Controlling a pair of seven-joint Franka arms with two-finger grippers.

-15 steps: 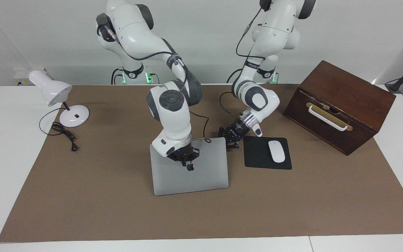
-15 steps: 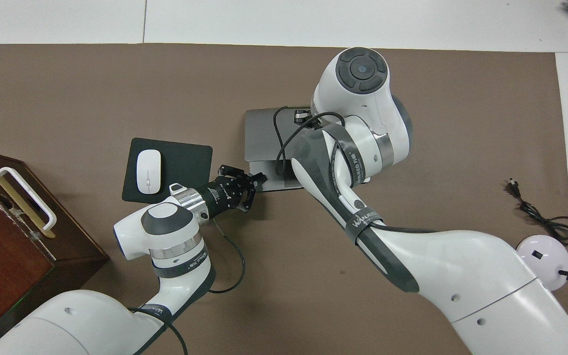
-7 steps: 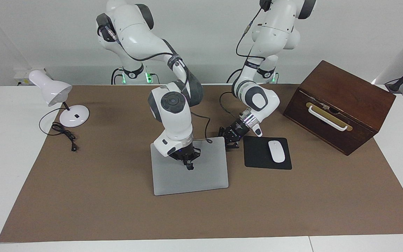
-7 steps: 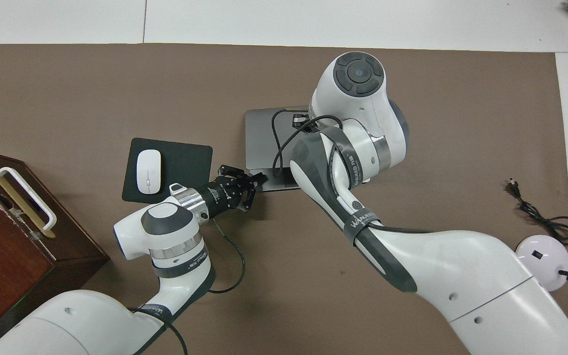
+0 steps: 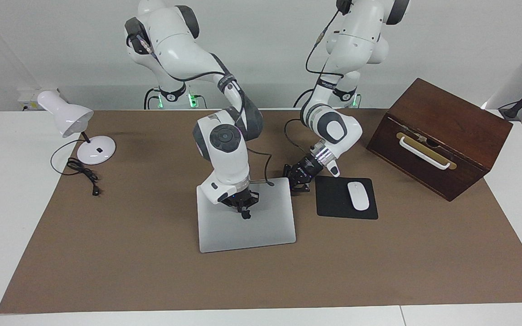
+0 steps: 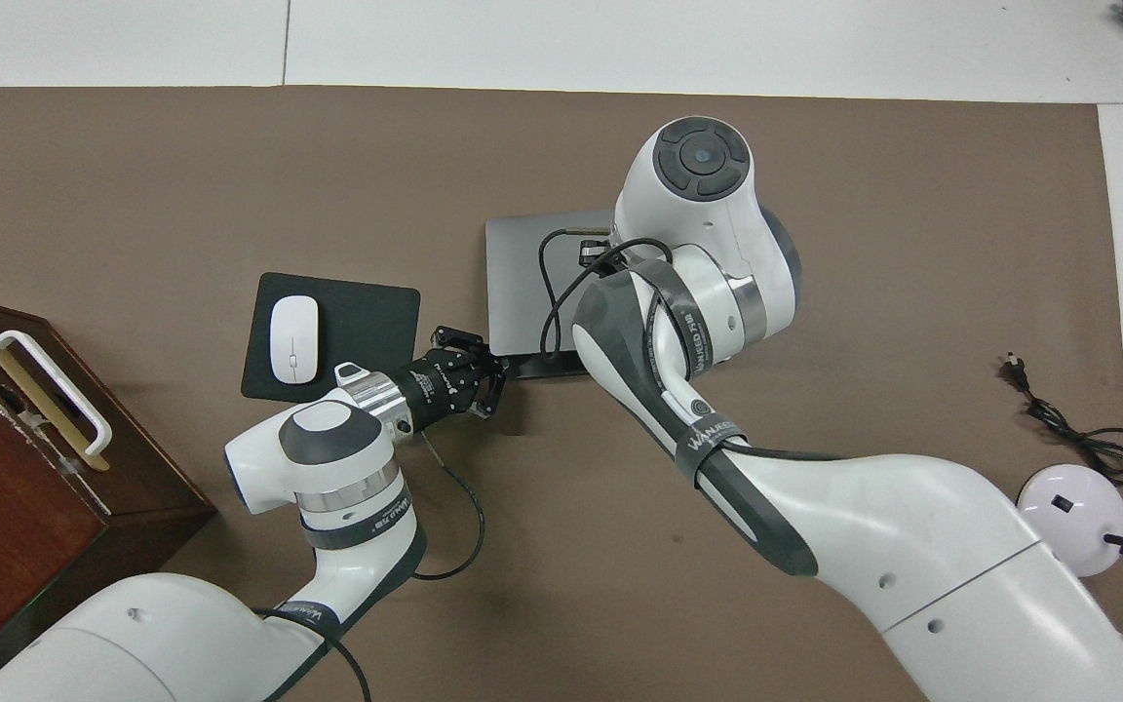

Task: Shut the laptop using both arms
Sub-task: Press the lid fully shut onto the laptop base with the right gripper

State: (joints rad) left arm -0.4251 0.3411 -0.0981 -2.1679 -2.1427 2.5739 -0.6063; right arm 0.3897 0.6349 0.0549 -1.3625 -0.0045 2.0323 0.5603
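The silver-grey laptop [image 5: 261, 226] lies in the middle of the brown mat, its lid almost flat; in the overhead view [image 6: 521, 283] my right arm covers much of it. My right gripper [image 5: 244, 213] points down with its tip on the middle of the lid and hides the logo; its fingers look shut. My left gripper [image 5: 298, 179] sits low at the laptop's corner nearest the robots, between the laptop and the mouse pad. Its fingers [image 6: 501, 363] are spread, one touching that corner.
A black mouse pad [image 5: 333, 199] with a white mouse [image 5: 358, 195] lies beside the laptop toward the left arm's end. A brown wooden box [image 5: 440, 136] stands past it. A white desk lamp [image 5: 77, 131] with its cord stands at the right arm's end.
The lid has gone down from slightly raised to almost flat under my right gripper, which came a little toward the robots. My left gripper has not moved.
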